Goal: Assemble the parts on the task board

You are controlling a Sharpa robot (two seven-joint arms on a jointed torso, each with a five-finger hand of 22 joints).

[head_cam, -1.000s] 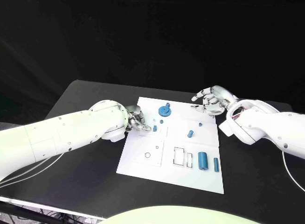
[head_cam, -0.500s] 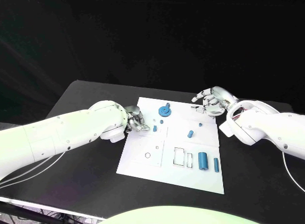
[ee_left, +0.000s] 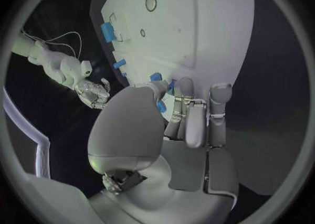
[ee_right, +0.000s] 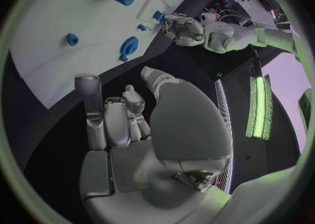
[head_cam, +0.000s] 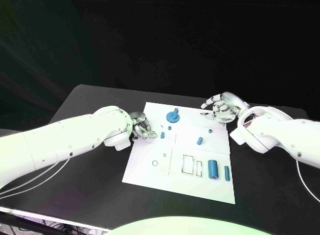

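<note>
Head view: the left hand [head_cam: 142,125] is half hidden behind its own white forearm at the task board's [head_cam: 153,176] left edge, so its grip cannot be told there. In the left wrist view, its fingers [ee_left: 197,121] are curled beside a small blue part [ee_left: 161,106]; whether it is pinched cannot be told. The right hand [head_cam: 222,106] is held partly open and empty at the board's far right corner. The large cylinder [head_cam: 212,168] lies with its long axis running near-to-far, beside a thinner peg [head_cam: 226,172]. The round gear [head_cam: 172,116] stands near the board's far edge. The board rests on the counter [head_cam: 75,161].

White task board [head_cam: 153,169]; blue parts [head_cam: 212,168]; black table [head_cam: 82,166]; silver left robot hand [head_cam: 142,124].
</note>
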